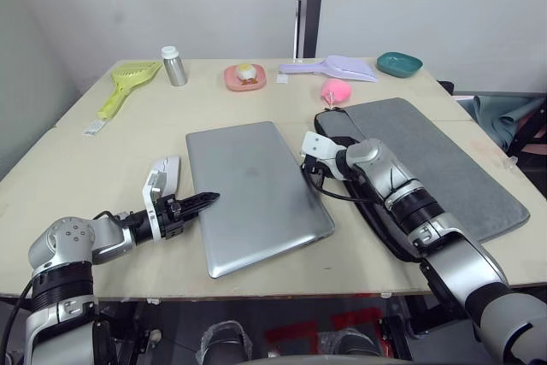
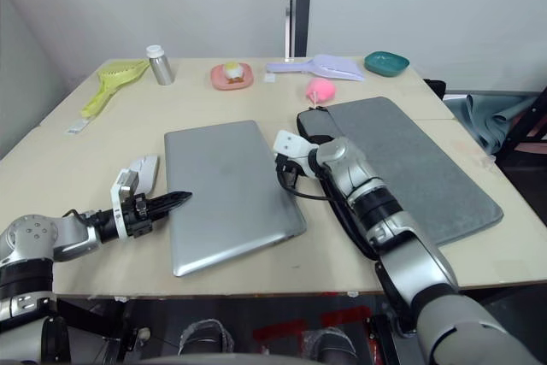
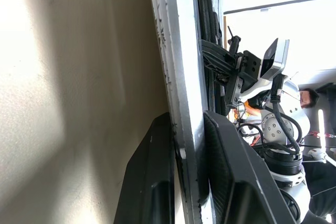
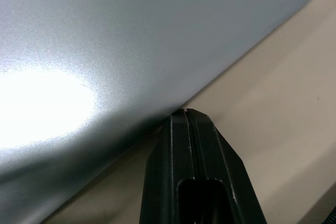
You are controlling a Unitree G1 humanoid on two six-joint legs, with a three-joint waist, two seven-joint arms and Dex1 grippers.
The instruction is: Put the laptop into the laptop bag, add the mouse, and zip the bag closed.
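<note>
**Inspector A:** Left gripper [image 1: 205, 199] first. What is its condition?

**Inspector B:** The left wrist view shows its two black fingers [image 3: 152, 182] clamped on the near left edge of the laptop [image 1: 255, 190], one finger on each face of the slab. From the head views the fingertips sit right at that edge, the arm reaching in low across the table [image 1: 102, 156].

**Inspector A:** And the right gripper [image 4: 186, 116]?

**Inspector B:** Fingers pressed together, no gap between them. The tips meet the laptop's right edge where it lies on the tabletop. In the head views that gripper is tucked down between the laptop and the laptop bag [image 1: 444, 168].

**Inspector A:** Position of the laptop?

**Inspector B:** Closed, lid up, in the middle of the table, turned slightly askew, its left edge held a little off the tabletop. It is outside the bag, which lies just beside it to the right.

**Inspector A:** The bag?

**Inspector B:** Flat on the table, grey face up, black edging along the side nearest the laptop. Whether the zipper is undone I cannot tell.

**Inspector A:** The mouse?

**Inspector B:** The mouse [image 1: 167, 172] rests on the table just left of the laptop, near the left wrist, apart from the bag.

**Inspector A:** Other items?

**Inspector B:** Far side: a yellow-green scoop [image 1: 128, 83], a metal bottle [image 1: 174, 66], a pink dish [image 1: 244, 77], a lilac scoop [image 1: 333, 67], a teal bowl [image 1: 399, 63]. A pink plush toy [image 1: 336, 90] sits near the bag's far corner.
</note>
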